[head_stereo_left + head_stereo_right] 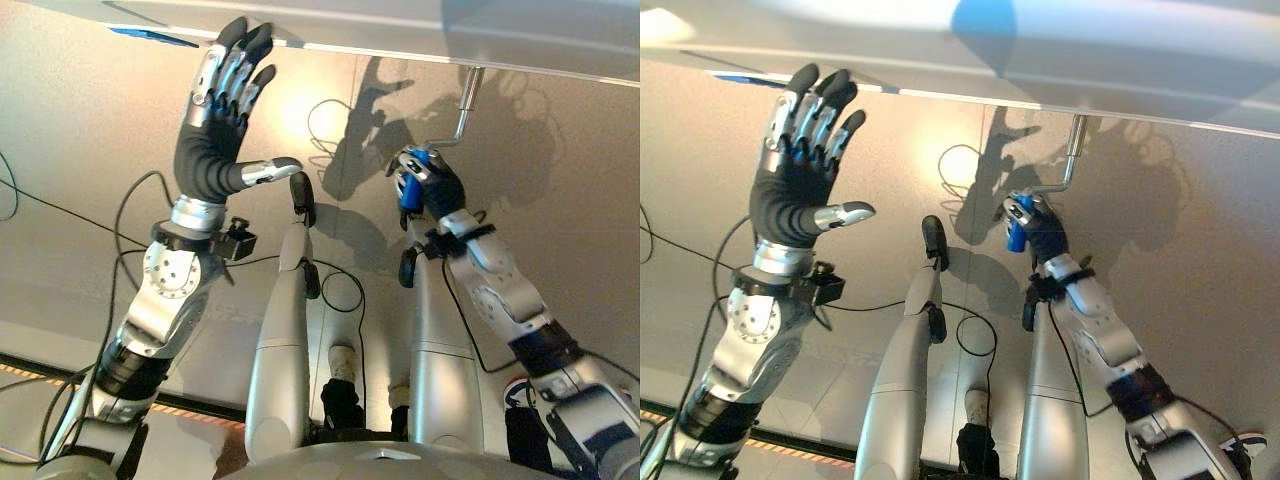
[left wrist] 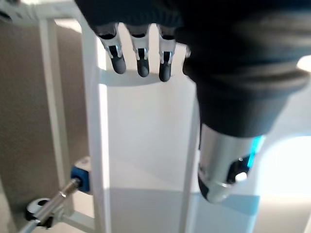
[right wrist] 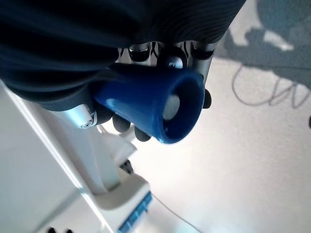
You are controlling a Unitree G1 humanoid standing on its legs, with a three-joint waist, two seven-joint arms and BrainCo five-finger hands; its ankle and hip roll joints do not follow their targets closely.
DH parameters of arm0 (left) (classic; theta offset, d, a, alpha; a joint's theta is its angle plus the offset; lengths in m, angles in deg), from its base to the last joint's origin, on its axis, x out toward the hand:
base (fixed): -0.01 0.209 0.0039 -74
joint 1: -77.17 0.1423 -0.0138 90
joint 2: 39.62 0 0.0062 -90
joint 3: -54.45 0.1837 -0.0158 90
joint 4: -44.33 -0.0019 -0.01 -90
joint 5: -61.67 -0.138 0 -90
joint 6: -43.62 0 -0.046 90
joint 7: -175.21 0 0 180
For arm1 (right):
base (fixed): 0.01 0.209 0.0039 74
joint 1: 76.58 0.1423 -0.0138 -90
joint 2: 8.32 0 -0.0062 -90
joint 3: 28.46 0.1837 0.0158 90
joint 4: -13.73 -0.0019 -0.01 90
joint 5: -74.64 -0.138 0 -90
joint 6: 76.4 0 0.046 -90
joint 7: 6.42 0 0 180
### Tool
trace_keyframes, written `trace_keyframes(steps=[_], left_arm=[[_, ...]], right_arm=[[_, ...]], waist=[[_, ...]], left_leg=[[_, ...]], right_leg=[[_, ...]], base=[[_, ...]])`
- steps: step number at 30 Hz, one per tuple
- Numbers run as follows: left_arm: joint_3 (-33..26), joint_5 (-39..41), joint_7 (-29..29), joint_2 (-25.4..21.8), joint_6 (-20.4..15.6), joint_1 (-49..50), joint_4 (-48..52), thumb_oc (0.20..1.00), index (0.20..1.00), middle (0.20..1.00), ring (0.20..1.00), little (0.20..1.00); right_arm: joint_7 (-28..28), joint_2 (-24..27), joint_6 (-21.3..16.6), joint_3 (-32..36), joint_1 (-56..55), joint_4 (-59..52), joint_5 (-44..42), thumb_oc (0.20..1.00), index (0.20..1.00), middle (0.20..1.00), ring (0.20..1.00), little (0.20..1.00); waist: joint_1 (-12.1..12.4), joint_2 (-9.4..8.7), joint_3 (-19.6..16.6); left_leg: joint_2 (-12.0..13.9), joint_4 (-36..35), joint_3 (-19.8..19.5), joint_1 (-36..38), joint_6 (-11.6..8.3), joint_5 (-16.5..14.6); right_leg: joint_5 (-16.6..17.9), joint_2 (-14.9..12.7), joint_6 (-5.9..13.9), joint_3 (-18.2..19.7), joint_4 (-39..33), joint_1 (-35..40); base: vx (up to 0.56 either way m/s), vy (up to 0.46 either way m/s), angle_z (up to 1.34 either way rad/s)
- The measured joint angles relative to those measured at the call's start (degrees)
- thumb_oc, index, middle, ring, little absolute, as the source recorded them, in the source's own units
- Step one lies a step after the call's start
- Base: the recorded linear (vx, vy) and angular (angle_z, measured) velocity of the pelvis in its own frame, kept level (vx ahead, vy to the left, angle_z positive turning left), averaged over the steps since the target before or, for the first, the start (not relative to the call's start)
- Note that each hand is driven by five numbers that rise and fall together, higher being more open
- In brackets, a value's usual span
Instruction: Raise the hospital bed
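The white hospital bed's end rail (image 1: 420, 40) runs across the top of the eye views. A bent steel crank (image 1: 462, 112) hangs down from it, ending in a blue handle (image 3: 155, 104). My right hand (image 1: 428, 182) is shut on that blue handle (image 1: 1016, 232), fingers curled round it below the rail. My left hand (image 1: 222, 110) is raised at the left with straight, spread fingers; its fingertips (image 1: 245, 40) reach the rail's lower edge. In the left wrist view the left hand's fingers (image 2: 141, 56) point at the white bed frame (image 2: 146, 145).
The floor (image 1: 80, 130) below is pale and smooth. A blue part juts out below the rail at the left. A blue fitting with a steel rod (image 2: 58, 196) is fixed to the frame upright.
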Motion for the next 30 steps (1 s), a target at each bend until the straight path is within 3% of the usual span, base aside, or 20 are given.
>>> trace_keyframes(steps=[8, 15, 19, 23, 24, 30], left_arm=[[-2.9, 0.0, 1.9, 0.2, -0.3, 1.6, 0.4, 1.000, 1.000, 1.000, 1.000, 1.000], [-2.9, 0.2, 3.1, 0.4, -0.3, 1.8, 0.6, 1.000, 1.000, 1.000, 1.000, 1.000], [-2.8, 0.2, 3.4, 0.4, -0.3, 1.8, 1.9, 1.000, 1.000, 1.000, 1.000, 1.000], [-2.0, 0.7, 3.5, -0.1, -0.4, 1.3, 2.3, 1.000, 1.000, 1.000, 1.000, 1.000], [-1.1, 0.7, 3.7, -1.3, -0.4, 1.0, 2.4, 1.000, 1.000, 1.000, 1.000, 1.000], [3.6, 1.3, 3.8, -5.4, -0.4, -3.0, 2.3, 1.000, 1.000, 1.000, 1.000, 1.000]], right_arm=[[1.8, -2.8, -2.2, 4.1, -3.0, -1.4, 2.7, 0.200, 0.200, 0.200, 0.200, 0.200], [4.6, -3.1, -6.9, 9.5, -2.4, 6.7, 8.0, 0.200, 0.200, 0.200, 0.200, 0.200], [7.6, -1.6, -10.2, 12.7, 0.9, 17.9, 11.0, 0.200, 0.200, 0.200, 0.200, 0.200], [11.1, 1.0, -11.6, 10.9, 9.0, 34.7, 13.2, 0.200, 0.200, 0.200, 0.200, 0.200], [12.0, 1.7, -9.7, 10.4, 12.4, 39.4, 13.0, 0.200, 0.200, 0.200, 0.200, 0.200], [11.3, 4.0, -7.4, 4.3, 21.8, 55.6, 12.9, 0.200, 0.200, 0.200, 0.200, 0.200]], waist=[[-1.6, -0.97, 0.5], [-3.1, -1.69, 0.5], [-3.0, -1.77, 0.5], [-2.8, -1.84, 0.5], [-2.6, -1.88, 0.4], [-1.4, -1.93, 0.4]], left_leg=[[-0.4, 0.1, 1.1, 0.4, 0.72, -0.2], [-0.9, 0.0, 1.8, 1.1, 1.75, -0.5], [-1.0, 0.0, 1.8, 1.1, 2.10, -0.5], [-1.3, 0.1, 1.8, 1.1, 2.20, -0.4], [-1.4, 0.1, 1.8, 1.1, 2.31, -0.4], [-1.7, 0.1, 1.8, 1.2, 2.69, -0.2]], right_leg=[[1.3, 0.0, 0.81, 1.5, -1.9, 0.6], [2.2, -0.2, 1.97, 2.7, -3.6, 1.6], [3.0, -0.2, 2.26, 2.8, -4.8, 2.2], [3.6, -0.5, 2.27, 2.7, -5.7, 2.9], [3.7, -0.7, 2.36, 2.7, -5.8, 2.9], [4.3, -1.1, 2.79, 2.7, -6.6, 3.5]], base=[[0.00, -0.014, -0.05], [0.00, -0.009, -0.03], [0.00, 0.000, 0.00], [0.00, 0.002, 0.01], [-0.01, 0.005, 0.03], [0.00, 0.002, 0.01]])
